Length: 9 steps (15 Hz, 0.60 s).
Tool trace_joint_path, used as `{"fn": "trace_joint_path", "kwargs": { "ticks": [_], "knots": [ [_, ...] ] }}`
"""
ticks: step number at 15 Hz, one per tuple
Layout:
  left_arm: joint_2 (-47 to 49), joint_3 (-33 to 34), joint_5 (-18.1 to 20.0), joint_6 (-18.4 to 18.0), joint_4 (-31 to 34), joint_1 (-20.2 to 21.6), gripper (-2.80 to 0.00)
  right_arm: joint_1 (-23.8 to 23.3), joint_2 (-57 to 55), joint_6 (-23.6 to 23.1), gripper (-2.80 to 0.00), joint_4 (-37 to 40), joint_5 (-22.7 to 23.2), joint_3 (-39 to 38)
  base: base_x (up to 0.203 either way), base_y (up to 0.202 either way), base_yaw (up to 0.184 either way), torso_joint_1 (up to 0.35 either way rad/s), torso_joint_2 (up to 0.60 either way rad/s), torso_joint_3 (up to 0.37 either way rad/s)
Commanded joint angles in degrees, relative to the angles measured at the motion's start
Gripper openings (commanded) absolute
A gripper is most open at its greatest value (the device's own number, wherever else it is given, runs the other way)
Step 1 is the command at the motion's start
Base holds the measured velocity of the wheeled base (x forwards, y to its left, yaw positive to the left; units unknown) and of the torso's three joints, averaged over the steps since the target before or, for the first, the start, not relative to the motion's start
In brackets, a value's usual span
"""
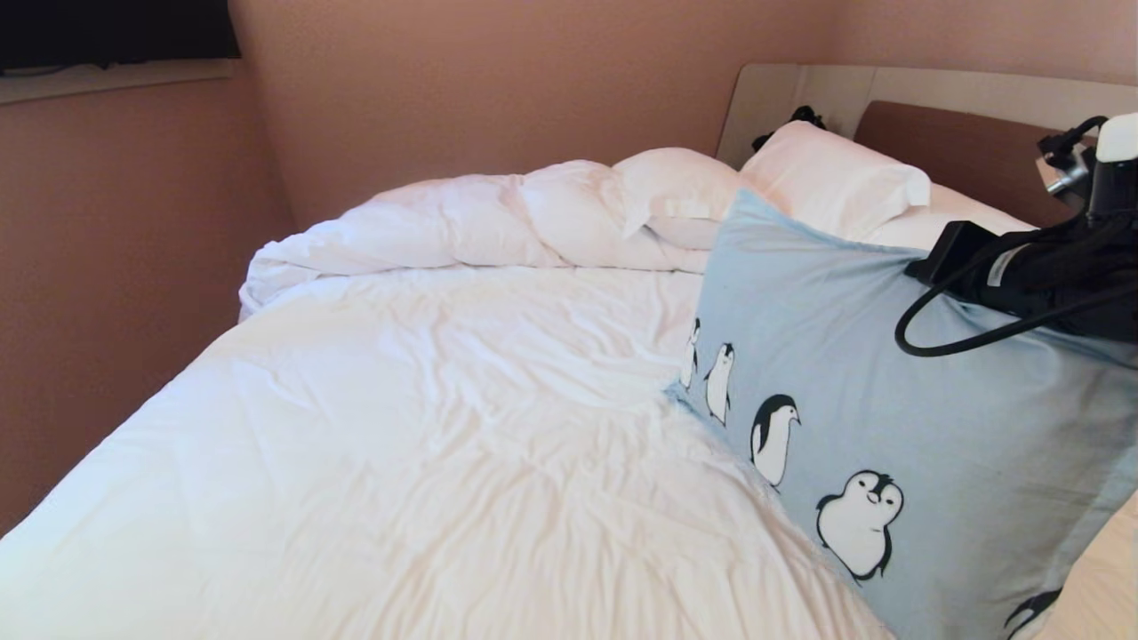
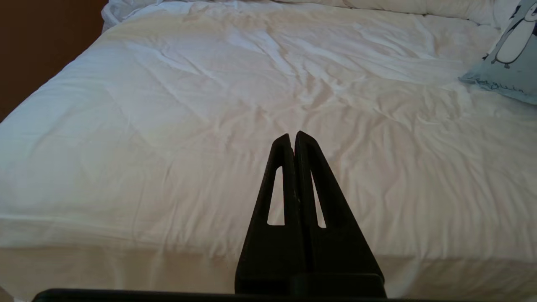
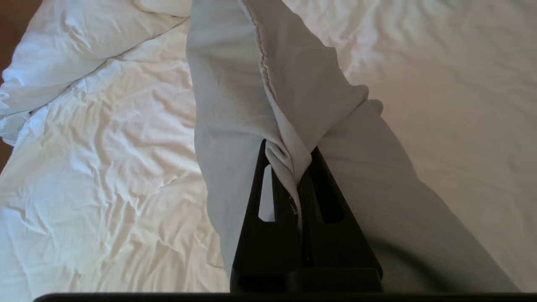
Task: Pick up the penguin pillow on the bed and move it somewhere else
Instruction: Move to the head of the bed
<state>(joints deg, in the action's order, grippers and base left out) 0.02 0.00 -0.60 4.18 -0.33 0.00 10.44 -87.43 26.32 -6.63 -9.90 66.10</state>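
- Head view: the penguin pillow (image 1: pixel 889 373) stands tilted over the bed (image 1: pixel 427 427), its upper edge taken by the right gripper (image 1: pixel 933 258), its lower corner near the sheet, in front of the white pillows (image 1: pixel 827 182).
- Left wrist view: the left gripper (image 2: pixel 293 136), fingers together and holding nothing, hangs over the bed's near edge.
- Right wrist view: the right gripper's fingers (image 3: pixel 258 167) are clamped on a fold of the pillow above the bed.

Black right arm (image 1: pixel 1049 267) trails a looping black cable (image 1: pixel 960 333); each pincer has slotted, tapering black fingers (image 2: pixel 277 188).
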Motion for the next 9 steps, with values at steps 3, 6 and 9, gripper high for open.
{"fn": "trace_joint_path", "kwargs": {
  "ticks": [3,6,9],
  "knots": [
    [-0.02,0.18,-0.02,0.04,-0.02,0.0,-2.8,0.02,0.07,0.14,-2.8,-0.05,-0.12,0.0,0.0,-0.193,-0.001,0.0,0.0,0.002],
    [0.06,0.18,-0.02,0.04,-0.02,0.0,-2.8,-0.06,0.05,0.14,-2.8,-0.05,-0.12,0.0,0.0,-0.192,0.0,0.001,0.0,0.005],
    [-0.02,0.18,-0.02,0.04,-0.02,0.0,-2.8,-0.24,0.07,0.14,-2.8,-0.05,-0.07,0.0,0.0,-0.192,0.0,0.001,0.0,0.004]
  ]
}}
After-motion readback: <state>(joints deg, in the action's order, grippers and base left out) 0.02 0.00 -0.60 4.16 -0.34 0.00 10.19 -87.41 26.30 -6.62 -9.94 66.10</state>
